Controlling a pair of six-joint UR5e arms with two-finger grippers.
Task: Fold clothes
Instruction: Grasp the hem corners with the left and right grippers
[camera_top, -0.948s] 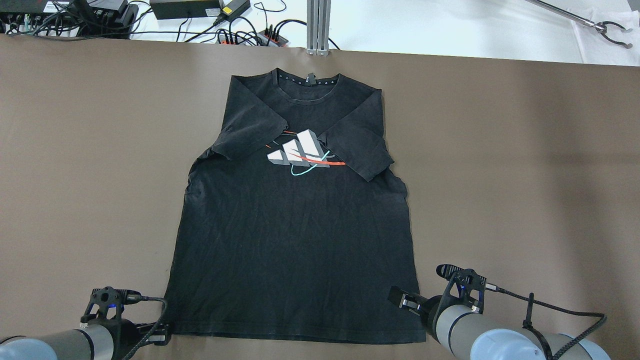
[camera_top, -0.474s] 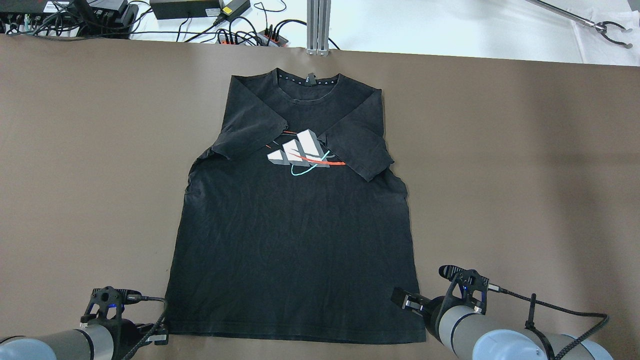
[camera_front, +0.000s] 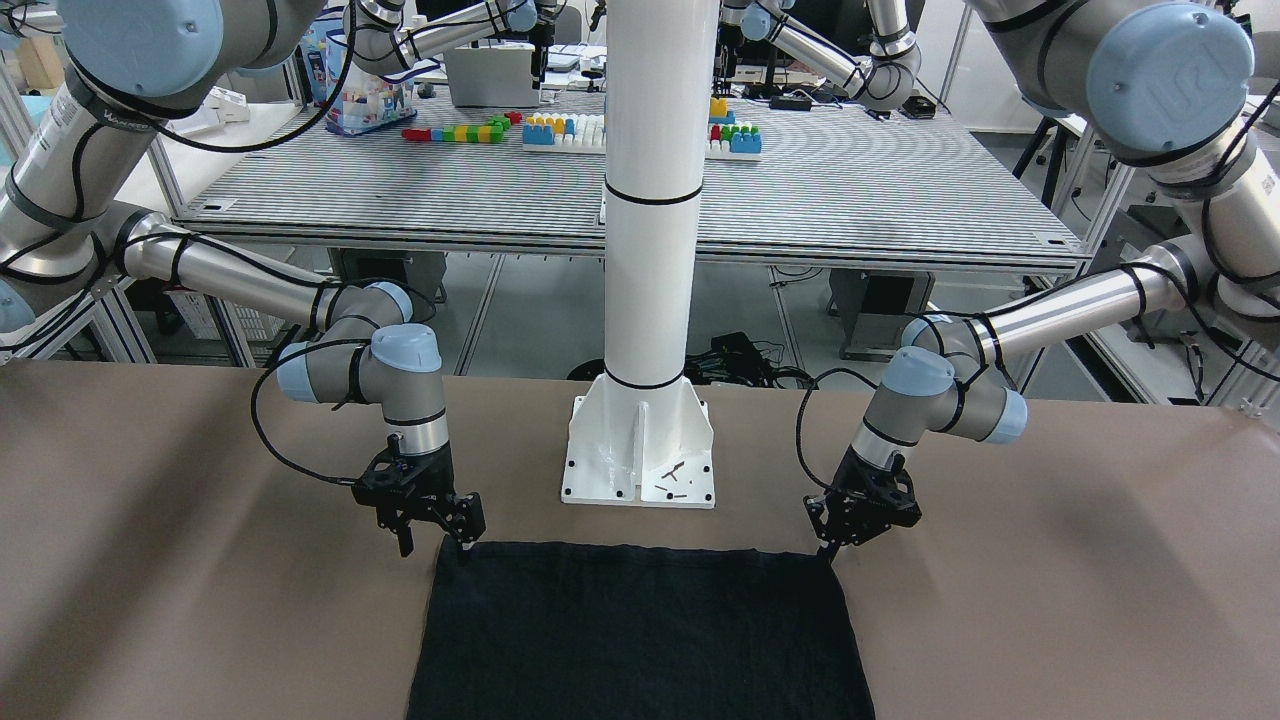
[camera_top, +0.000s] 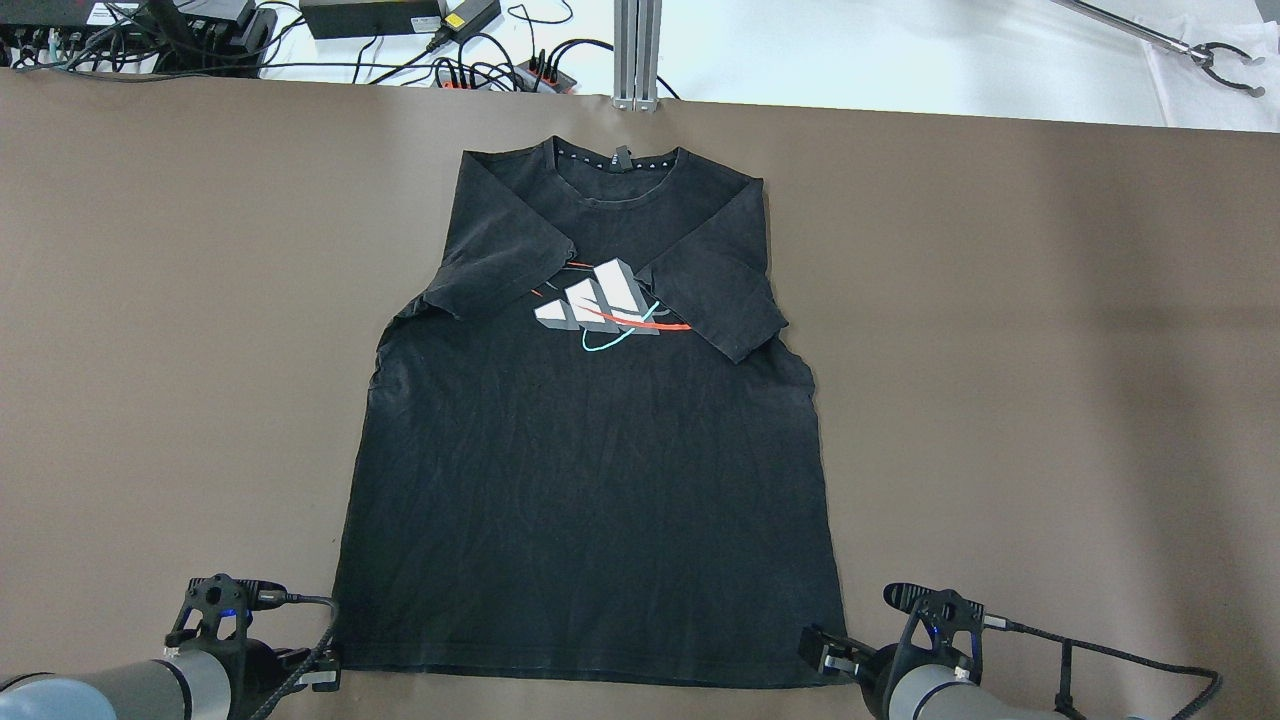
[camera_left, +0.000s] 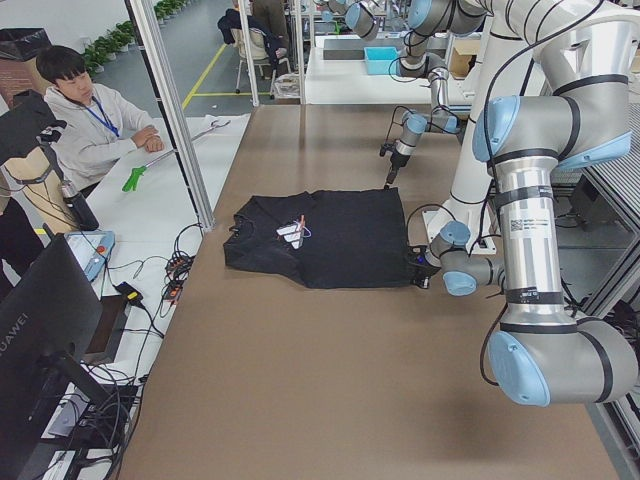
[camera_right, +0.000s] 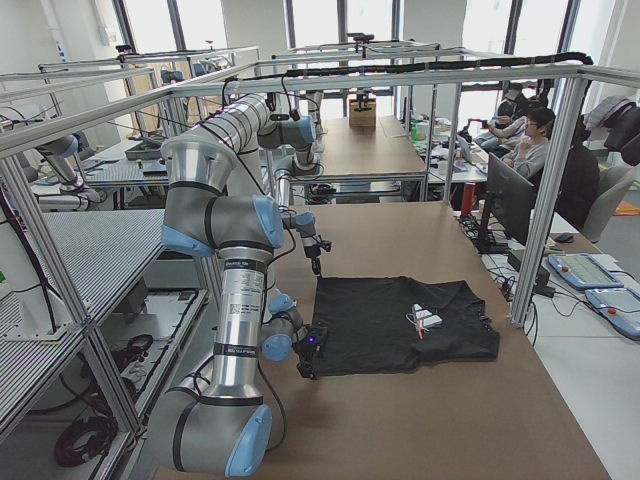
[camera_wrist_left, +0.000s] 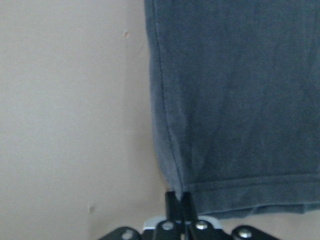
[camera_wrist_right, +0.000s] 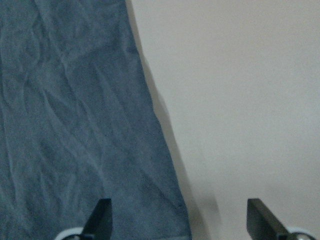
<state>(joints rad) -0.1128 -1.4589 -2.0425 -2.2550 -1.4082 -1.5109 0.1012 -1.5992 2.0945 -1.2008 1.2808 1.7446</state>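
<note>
The clothes (camera_top: 590, 480) are a black T-shirt with a white, red and teal chest print, lying flat on the brown table with both sleeves folded inward. Its hem (camera_front: 640, 560) faces the robot. My left gripper (camera_wrist_left: 178, 200) is shut on the hem's left corner (camera_top: 340, 665), fingers pressed together at the table surface; the front-facing view shows this gripper (camera_front: 832, 545) low at that corner. My right gripper (camera_wrist_right: 180, 220) stands open, with the shirt's right hem corner (camera_wrist_right: 170, 220) between its wide-apart fingers. The overhead view shows the right gripper (camera_top: 822, 652) at the hem's right end.
The white pole's base plate (camera_front: 640, 450) stands just behind the hem. Cables and power strips (camera_top: 480, 60) lie beyond the table's far edge, with a grabber tool (camera_top: 1215, 55) at the far right. People (camera_left: 90, 110) sit at the side desks.
My right gripper has drawn back toward the robot along the shirt's right edge, down to the hem corner. The left gripper has hardly moved.
</note>
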